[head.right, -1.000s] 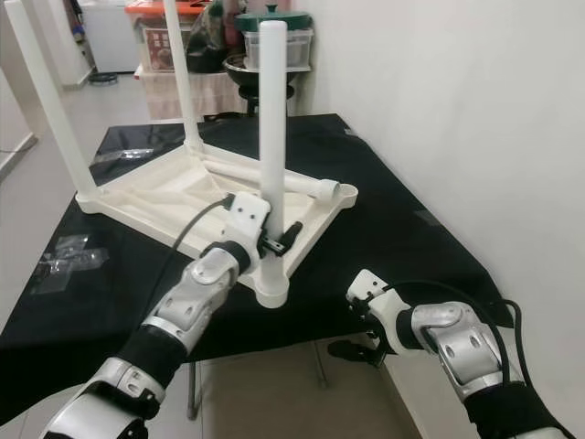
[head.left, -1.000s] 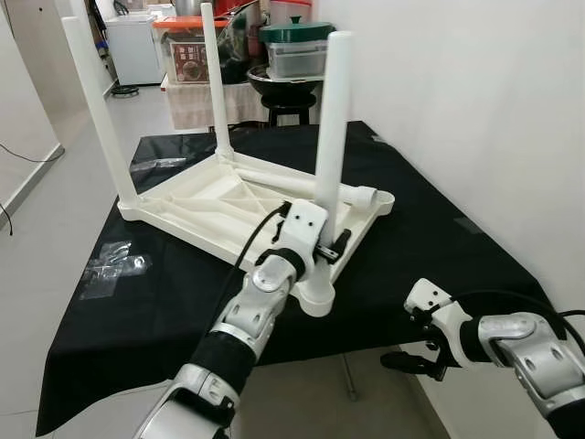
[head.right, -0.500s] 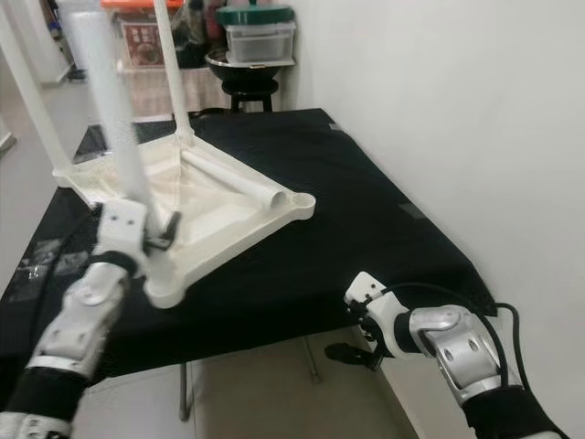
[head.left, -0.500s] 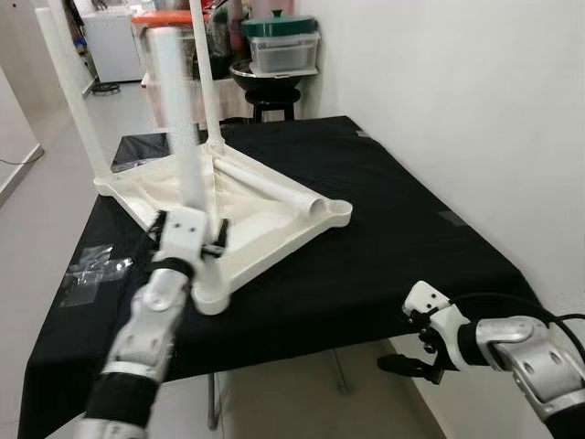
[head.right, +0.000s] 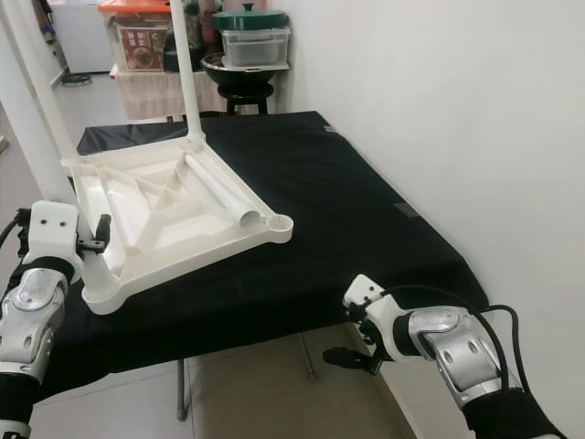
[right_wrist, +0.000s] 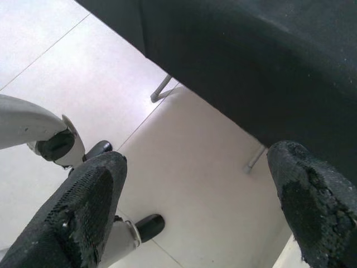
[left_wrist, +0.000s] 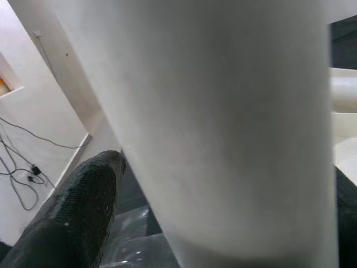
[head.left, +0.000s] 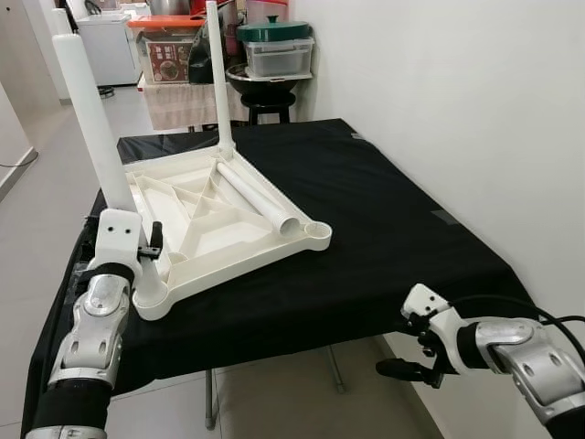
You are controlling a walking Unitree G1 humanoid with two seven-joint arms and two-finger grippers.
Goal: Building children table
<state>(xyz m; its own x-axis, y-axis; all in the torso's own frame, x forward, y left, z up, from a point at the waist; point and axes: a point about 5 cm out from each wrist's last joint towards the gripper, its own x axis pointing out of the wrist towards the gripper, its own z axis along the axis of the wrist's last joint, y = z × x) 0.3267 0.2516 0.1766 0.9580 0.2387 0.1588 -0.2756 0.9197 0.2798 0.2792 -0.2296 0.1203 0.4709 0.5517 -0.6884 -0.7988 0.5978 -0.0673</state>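
Left claw (head.left: 137, 249) clamped on a fitted leg (head.left: 91, 137); since a second ago it had swung the upturned table (head.left: 206, 215) leftward across the black surface (head.left: 384, 219). Loose leg (head.left: 260, 197) lay right of it, unfitted. Right claw (head.left: 407, 368) hung wide, below the edge.

A smooth white plastic tabletop (head.left: 206, 215) with a faint sheen lay on a matt black cloth (head.left: 384, 229); its legs (head.left: 87, 119) looked the same moulded plastic. The left gripper (head.left: 146, 249) and right gripper (head.left: 402, 369) had rough, pebbled black fingers (right_wrist: 83, 212) on glossy white and silver casings. The floor (right_wrist: 184, 167) was pale, smooth tile, the wall (head.left: 457, 101) matt white
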